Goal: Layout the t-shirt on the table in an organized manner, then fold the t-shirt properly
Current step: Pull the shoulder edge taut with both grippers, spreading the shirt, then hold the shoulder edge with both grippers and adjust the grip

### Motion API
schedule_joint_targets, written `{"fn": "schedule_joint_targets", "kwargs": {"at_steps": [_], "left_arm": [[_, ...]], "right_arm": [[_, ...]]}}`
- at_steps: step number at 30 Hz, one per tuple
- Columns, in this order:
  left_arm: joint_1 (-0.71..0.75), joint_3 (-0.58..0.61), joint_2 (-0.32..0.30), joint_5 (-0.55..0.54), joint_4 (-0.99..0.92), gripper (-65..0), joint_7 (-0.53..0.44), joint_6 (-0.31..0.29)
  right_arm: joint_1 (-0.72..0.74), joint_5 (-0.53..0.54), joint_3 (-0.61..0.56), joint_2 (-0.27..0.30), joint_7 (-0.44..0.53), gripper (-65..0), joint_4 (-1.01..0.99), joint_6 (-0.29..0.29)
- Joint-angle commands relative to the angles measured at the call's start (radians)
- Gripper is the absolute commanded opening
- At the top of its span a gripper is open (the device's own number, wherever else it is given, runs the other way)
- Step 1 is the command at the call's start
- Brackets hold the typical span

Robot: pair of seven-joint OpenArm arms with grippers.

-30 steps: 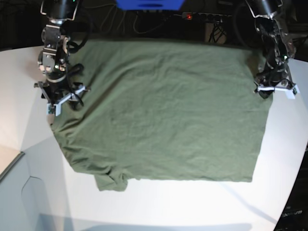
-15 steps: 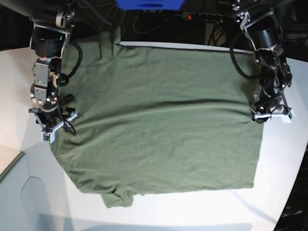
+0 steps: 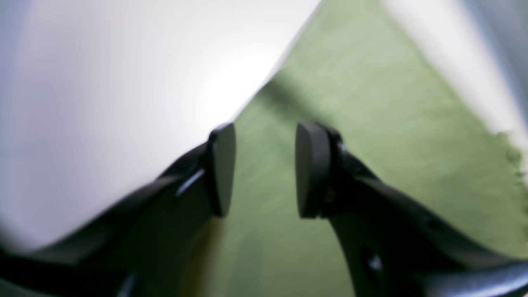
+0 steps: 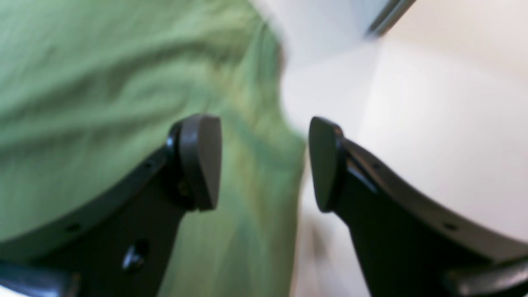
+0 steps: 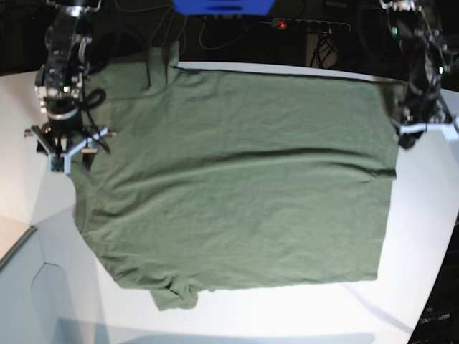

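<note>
The dark olive-green t-shirt (image 5: 237, 179) lies spread flat on the white table (image 5: 287, 315), with a bunched fold at its near left corner (image 5: 176, 295). My right gripper (image 5: 64, 147) is at the shirt's left edge. In the right wrist view it (image 4: 264, 165) is open and empty, over the border between the shirt (image 4: 82, 62) and the table (image 4: 433, 103). My left gripper (image 5: 427, 132) is at the shirt's right edge. In the left wrist view it (image 3: 264, 171) is open and empty above the shirt (image 3: 371, 103), with the table (image 3: 103, 82) beside it.
A blue object (image 5: 222, 6), a power strip with a red light (image 5: 281, 25) and cables lie behind the table's far edge. A seam and a lower grey panel (image 5: 21, 251) are at the near left. Dark floor shows past the table's right edge (image 5: 441, 308).
Both grippers first drew the shirt toward the near side, then moved back toward the far side and outward. The shirt lies flatter, and white table shows along its far edge.
</note>
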Motion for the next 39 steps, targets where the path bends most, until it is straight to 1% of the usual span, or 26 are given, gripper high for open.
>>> {"fn": "schedule_joint_targets", "kwargs": {"at_steps": [1, 4, 7, 10, 13, 16, 18, 22, 25, 30, 34, 37, 38, 39], "left_arm": [[0.015, -0.025, -0.018, -0.033, 0.024, -41.2, -0.025, -0.022], [0.065, -0.056, -0.012, -0.034, 0.020, -40.7, -0.026, -0.024], [0.096, -0.053, -0.012, -0.034, 0.020, -36.2, -0.026, -0.024], [0.101, -0.053, -0.012, -0.031, 0.020, -35.1, -0.023, -0.024], [0.096, -0.052, -0.007, 0.033, 0.018, -35.1, -0.023, -0.022], [0.095, -0.052, 0.036, 0.108, 0.010, -35.1, -0.023, -0.024], [0.095, -0.052, 0.047, 0.154, 0.004, -35.0, -0.023, -0.024], [0.095, -0.052, 0.077, 0.197, -0.016, -35.0, -0.023, -0.025], [0.101, -0.048, 0.079, 0.199, -0.019, -35.0, -0.023, -0.025], [0.114, -0.007, 0.071, 0.199, -0.019, -35.1, -0.026, -0.025], [0.118, -0.005, 0.070, 0.200, -0.020, -35.2, -0.023, -0.025], [0.118, -0.007, 0.070, 0.200, -0.059, -35.4, -0.023, -0.025], [0.118, -0.007, 0.068, 0.200, -0.068, -35.7, -0.023, -0.025], [0.118, -0.007, 0.065, 0.200, -0.076, -37.5, -0.023, -0.025]], "right_arm": [[-0.021, 0.005, 0.005, -0.002, 0.033, -31.3, 0.037, -0.007], [-0.084, 0.005, 0.005, -0.022, 0.034, -31.2, 0.052, -0.005], [-0.129, 0.007, 0.005, -0.041, 0.034, -30.8, 0.055, -0.005], [-0.155, 0.007, 0.005, -0.051, 0.034, -28.5, 0.055, -0.005], [-0.172, 0.007, 0.005, -0.057, 0.034, -27.8, 0.055, -0.005], [-0.195, 0.007, 0.005, -0.057, 0.034, -27.8, 0.055, -0.005], [-0.207, 0.007, 0.006, -0.057, 0.034, -27.8, 0.055, -0.005], [-0.224, 0.007, 0.006, -0.057, 0.034, -27.8, 0.055, -0.005], [-0.229, 0.007, 0.006, -0.057, 0.036, -27.8, 0.054, -0.005], [-0.241, 0.007, 0.008, -0.057, 0.036, -27.8, 0.055, -0.005], [-0.244, 0.007, 0.008, -0.057, 0.036, -27.8, 0.055, -0.005], [-0.264, 0.008, 0.008, -0.057, 0.034, -27.7, 0.055, -0.005], [-0.268, 0.008, 0.008, -0.057, 0.034, -27.7, 0.055, -0.005], [-0.271, 0.008, 0.008, -0.061, 0.034, -27.7, 0.055, -0.005]]}}
